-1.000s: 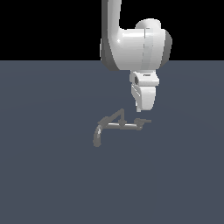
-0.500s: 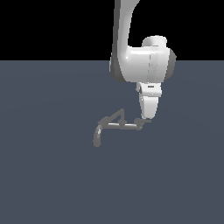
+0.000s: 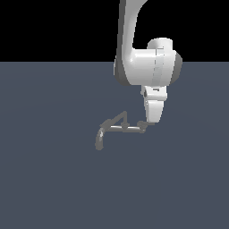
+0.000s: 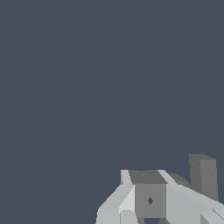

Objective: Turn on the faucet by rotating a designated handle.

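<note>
The small dull-grey faucet (image 3: 117,128) lies on the dark grey floor, its curved spout (image 3: 99,140) turned down at the exterior view's left. A longer slanted bar (image 3: 117,118) forms a peak above the thin pipe. The handle (image 3: 142,125) is a short lever at the pipe's right end, partly hidden by my fingertips. My gripper (image 3: 150,122) points down with its tips against that end, fingers together and holding nothing. In the wrist view my fingers (image 4: 150,199) fill the lower edge, with a grey faucet part (image 4: 203,174) beside them.
Flat dark grey floor (image 3: 53,179) lies all around the faucet. The white arm (image 3: 147,67) rises above the faucet's right end.
The arm has shifted toward the exterior view's right and the gripper has come down from above the faucet to its right end. The faucet looks unmoved.
</note>
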Robot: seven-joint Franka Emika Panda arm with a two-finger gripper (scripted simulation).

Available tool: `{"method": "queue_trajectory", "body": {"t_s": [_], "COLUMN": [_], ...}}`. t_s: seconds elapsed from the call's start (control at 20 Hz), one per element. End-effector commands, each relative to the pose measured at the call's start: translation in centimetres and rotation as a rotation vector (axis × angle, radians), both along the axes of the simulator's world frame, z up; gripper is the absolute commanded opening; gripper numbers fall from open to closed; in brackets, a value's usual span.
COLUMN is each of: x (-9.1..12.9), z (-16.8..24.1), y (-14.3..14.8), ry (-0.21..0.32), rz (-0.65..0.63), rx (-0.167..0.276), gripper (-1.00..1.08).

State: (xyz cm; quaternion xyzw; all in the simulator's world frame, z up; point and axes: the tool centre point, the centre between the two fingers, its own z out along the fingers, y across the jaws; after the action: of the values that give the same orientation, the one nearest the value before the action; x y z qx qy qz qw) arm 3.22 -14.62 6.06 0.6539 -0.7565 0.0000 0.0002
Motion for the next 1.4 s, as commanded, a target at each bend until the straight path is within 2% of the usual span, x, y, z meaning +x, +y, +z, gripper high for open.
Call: {"method": "queue_trajectory", "body": {"t_s": [0.0,0.25,0.35,0.9,0.95,1.0,1.35], "x": [-0.8,-2.5,-1.9,-5.5,-5.5,-4.4,-6.4], "z": [0.0,0.0,0.0,0.0,0.0,-0.1,-0.1], "y": [-0.5,-1.5,-1.0,-0.6,-0.6,-0.9,1.2], "ry": [0.0,0.0,-0.004,-0.001,-0.001,-0.017,-0.007], "rz": [-0.001,-0.002,0.003,-0.001,-0.001,-0.002,-0.002], "rx": [0.0,0.0,0.001,0.0,0.0,-0.004,-0.002], "gripper": [-1.0,-1.0,-1.0,-1.0,-1.0,-1.0,-1.0]}}
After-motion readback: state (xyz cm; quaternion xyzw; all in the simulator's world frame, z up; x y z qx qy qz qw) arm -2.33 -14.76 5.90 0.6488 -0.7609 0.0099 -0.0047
